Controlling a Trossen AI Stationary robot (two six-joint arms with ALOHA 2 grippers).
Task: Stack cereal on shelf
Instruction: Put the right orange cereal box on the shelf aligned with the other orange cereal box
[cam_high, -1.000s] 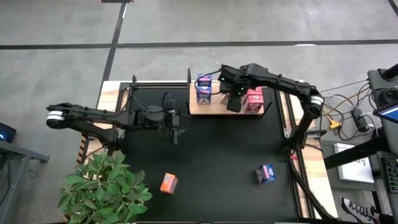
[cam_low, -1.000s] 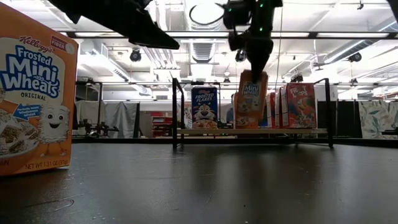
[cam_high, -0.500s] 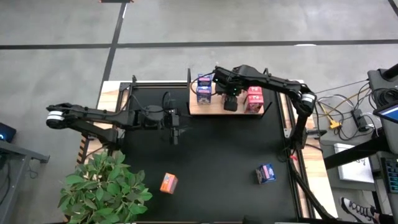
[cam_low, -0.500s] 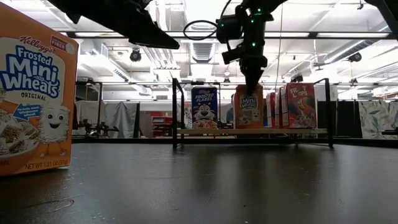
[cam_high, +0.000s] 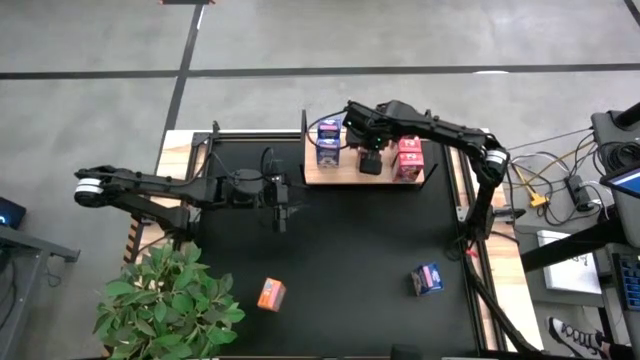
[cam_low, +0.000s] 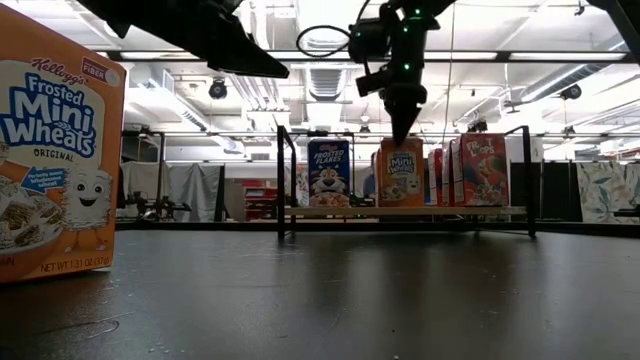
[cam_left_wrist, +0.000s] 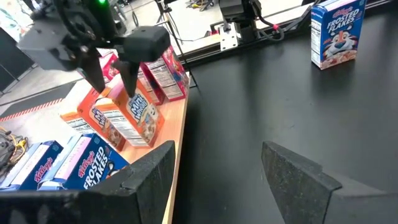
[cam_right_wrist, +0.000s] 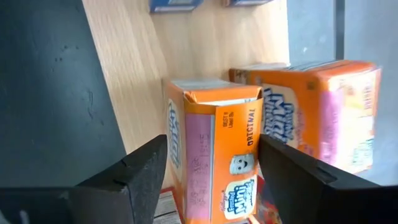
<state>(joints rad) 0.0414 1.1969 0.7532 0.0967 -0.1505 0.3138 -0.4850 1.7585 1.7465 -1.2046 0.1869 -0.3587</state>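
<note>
My right gripper (cam_low: 400, 135) is open just above an orange cereal box (cam_low: 402, 175), which stands upright on its base on the wooden shelf (cam_high: 350, 176). In the right wrist view the fingers stand on either side of this box (cam_right_wrist: 214, 149) without touching it. A second orange box (cam_right_wrist: 317, 112) stands next to it. Blue boxes (cam_high: 328, 142) and red boxes (cam_high: 408, 158) also stand on the shelf. My left gripper (cam_left_wrist: 217, 180) is open and empty over the mat's left half (cam_high: 281, 212).
A loose orange box (cam_high: 271, 293) stands on the black mat near the front left, close to the low camera (cam_low: 55, 150). A loose blue box (cam_high: 427, 278) stands at the front right. A green plant (cam_high: 165, 300) is at the table's front left corner.
My right gripper has lowered the orange box, which hung tilted below it, onto the shelf. The box now stands upright beside the other orange box. The gripper has let go and risen a little above the box's top.
</note>
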